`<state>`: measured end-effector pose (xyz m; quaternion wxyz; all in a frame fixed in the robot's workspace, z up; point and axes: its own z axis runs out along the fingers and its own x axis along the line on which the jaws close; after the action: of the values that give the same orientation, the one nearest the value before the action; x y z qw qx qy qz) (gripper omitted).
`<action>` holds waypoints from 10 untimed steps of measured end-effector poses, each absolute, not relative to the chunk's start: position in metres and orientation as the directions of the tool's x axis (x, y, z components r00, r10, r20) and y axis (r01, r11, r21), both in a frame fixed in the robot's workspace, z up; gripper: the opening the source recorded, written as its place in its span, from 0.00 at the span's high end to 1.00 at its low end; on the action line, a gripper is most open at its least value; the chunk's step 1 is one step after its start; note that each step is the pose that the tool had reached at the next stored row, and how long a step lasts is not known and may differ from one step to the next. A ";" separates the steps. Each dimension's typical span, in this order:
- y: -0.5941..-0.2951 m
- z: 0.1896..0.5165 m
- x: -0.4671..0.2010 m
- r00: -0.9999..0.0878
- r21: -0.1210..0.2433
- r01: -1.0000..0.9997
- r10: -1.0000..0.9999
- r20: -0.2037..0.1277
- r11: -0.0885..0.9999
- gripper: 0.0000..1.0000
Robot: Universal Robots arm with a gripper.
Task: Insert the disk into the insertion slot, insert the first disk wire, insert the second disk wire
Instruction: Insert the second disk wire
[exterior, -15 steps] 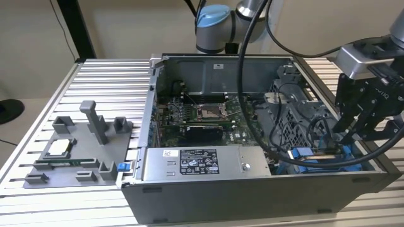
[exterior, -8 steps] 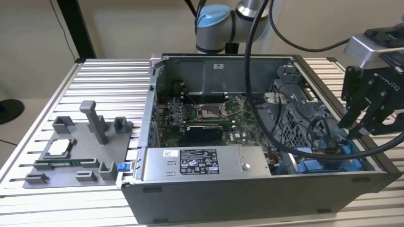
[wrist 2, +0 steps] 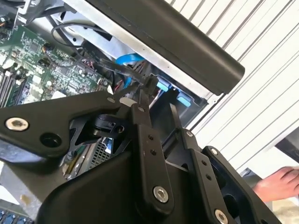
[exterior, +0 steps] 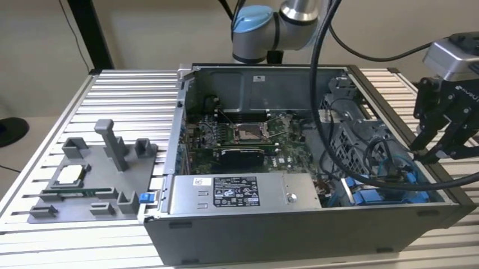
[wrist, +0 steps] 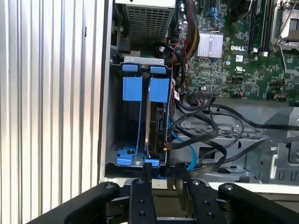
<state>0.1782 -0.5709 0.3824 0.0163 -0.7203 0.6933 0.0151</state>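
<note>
The disk (wrist: 158, 122) stands on edge in its blue carrier inside the insertion slot (wrist: 143, 59), the grey metal bay at the case's corner. In the exterior view that bay (exterior: 382, 197) lies at the case's near right corner. A black wire (wrist: 205, 133) and a blue wire (wrist: 186, 145) run loose beside the disk's end. My gripper (wrist: 162, 172) hovers just outside the case wall by that end, fingers apart, and I see nothing between them. In the second wrist view one fingertip (wrist 2: 145, 88) is close to a black wire (wrist 2: 117, 66). In the exterior view my gripper (exterior: 436, 150) hangs over the case's right edge.
An empty blue carrier (wrist: 132, 88) fills the bay's other half. The grey power-supply box (exterior: 239, 193) and the motherboard (exterior: 247, 140) take up the case's middle. A grey fixture (exterior: 90, 185) holding small parts sits on the slatted table at the exterior view's left. A person's hand (wrist 2: 280, 182) is nearby.
</note>
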 end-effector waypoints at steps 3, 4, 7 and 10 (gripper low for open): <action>-0.571 0.382 0.181 0.045 0.006 -0.999 -0.998 -0.045 -0.045 0.00; -0.571 0.382 0.181 0.047 0.009 -0.999 -0.998 -0.046 -0.048 0.00; -0.571 0.382 0.183 0.053 0.024 -0.998 -0.997 -0.047 -0.055 0.00; -0.571 0.382 0.184 0.059 0.042 -0.997 -0.997 -0.048 -0.061 0.00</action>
<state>0.1836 -0.5710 0.3822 0.0012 -0.7278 0.6851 0.0322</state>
